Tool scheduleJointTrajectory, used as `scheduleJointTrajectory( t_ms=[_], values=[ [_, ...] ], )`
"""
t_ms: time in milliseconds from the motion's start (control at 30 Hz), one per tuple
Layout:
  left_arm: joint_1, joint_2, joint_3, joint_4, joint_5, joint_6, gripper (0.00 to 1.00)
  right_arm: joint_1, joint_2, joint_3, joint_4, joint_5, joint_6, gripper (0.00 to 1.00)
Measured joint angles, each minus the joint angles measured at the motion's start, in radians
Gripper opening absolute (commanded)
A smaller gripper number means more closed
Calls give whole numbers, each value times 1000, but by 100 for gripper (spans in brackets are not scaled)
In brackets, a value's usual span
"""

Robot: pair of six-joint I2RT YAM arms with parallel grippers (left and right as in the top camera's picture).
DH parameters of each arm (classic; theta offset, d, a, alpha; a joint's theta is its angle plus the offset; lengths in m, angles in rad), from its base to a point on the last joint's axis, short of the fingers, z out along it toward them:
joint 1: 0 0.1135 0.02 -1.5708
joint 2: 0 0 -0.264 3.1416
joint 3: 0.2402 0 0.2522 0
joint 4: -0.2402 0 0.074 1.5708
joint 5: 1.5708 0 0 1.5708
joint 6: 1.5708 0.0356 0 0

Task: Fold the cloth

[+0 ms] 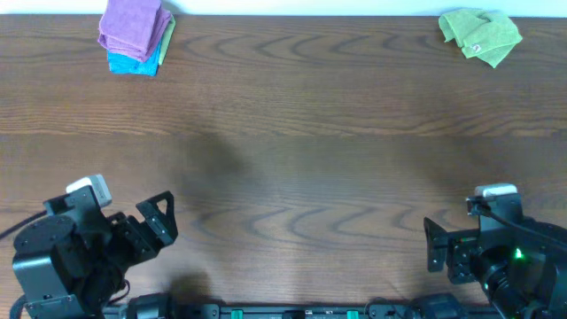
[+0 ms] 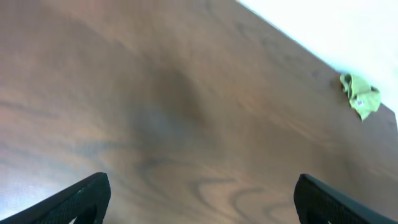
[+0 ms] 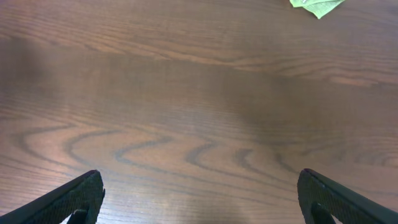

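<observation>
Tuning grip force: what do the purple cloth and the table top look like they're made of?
Purple cloth: soft, fuzzy fabric, probably microfibre, with a matte, nubbly surface and limp, rounded folds. Table: wood or wood-look laminate, with brown swirling grain and a faint sheen. The pictures don't show which.

No writing, brand or number can be read anywhere; the lime-green cloth [image 1: 483, 34] carries a small white tag [image 1: 476, 47], too small to make out; the left wrist view shows the same tag [image 2: 359, 102], equally illegible.
</observation>
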Motion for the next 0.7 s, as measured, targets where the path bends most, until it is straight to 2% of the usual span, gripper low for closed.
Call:
scheduleJointTrajectory(
  t_ms=[233,367,500,700],
  values=[
    [-18,-19,-96,293,-19,186,95,0,0,-1,0,0,0,99],
    [-39,-69,-277,534,-32,280,95,0,0,-2,0,1,0,99],
    [-40,-163,-517,750,-53,323,96,0,0,-3,0,0,0,99],
    [-40,-299,-757,890,-58,339,95,0,0,-3,0,0,0,99]
  ],
)
